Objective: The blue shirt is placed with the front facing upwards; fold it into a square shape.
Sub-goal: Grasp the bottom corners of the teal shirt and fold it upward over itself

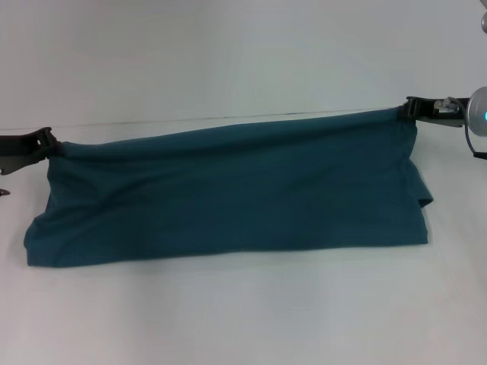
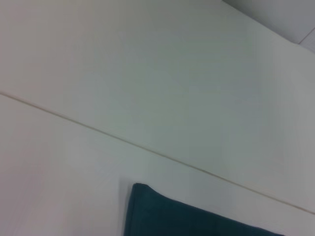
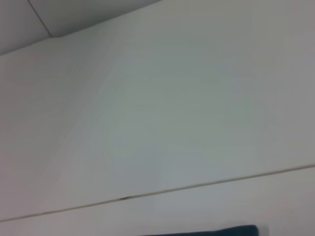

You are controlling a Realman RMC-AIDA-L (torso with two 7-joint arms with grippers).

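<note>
The blue shirt (image 1: 228,194) hangs stretched between two grippers, its upper edge raised and its lower part resting on the white table (image 1: 243,312). The left gripper (image 1: 47,146) pinches the shirt's left upper corner, and the right gripper (image 1: 411,108) pinches its right upper corner, held higher.

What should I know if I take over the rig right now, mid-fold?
Left gripper: shut on the shirt at its left upper corner, raised off the table.
Right gripper: shut on the shirt at its right upper corner, held somewhat higher than the left.
Shirt: stretched between the two grippers, upper edge lifted, lower edge lying on the table. Only plain teal cloth shows; no lettering visible.
Done: both corners gripped and lifted; the cloth looks doubled over along its length.
Left: carry the held edge over, lay it flat, release, then make the remaining folds to reach a square.
</note>
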